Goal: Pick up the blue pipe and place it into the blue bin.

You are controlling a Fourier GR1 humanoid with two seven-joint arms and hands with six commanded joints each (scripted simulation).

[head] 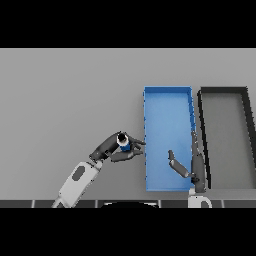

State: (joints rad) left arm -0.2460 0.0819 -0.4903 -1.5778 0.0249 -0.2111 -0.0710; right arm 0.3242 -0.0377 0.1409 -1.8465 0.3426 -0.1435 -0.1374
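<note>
A short blue pipe (124, 145) with a dark top end stands in my left hand (111, 150), whose fingers and thumb curl round it just left of the blue bin (167, 95). The pipe sits close to the bin's left wall, near its lower half. My right hand (192, 167) hangs over the bin's lower right corner with straight fingers and holds nothing.
A black bin (223, 90) with a grey floor stands directly right of the blue bin, their walls nearly touching. The grey table (65, 100) stretches wide to the left and behind both bins.
</note>
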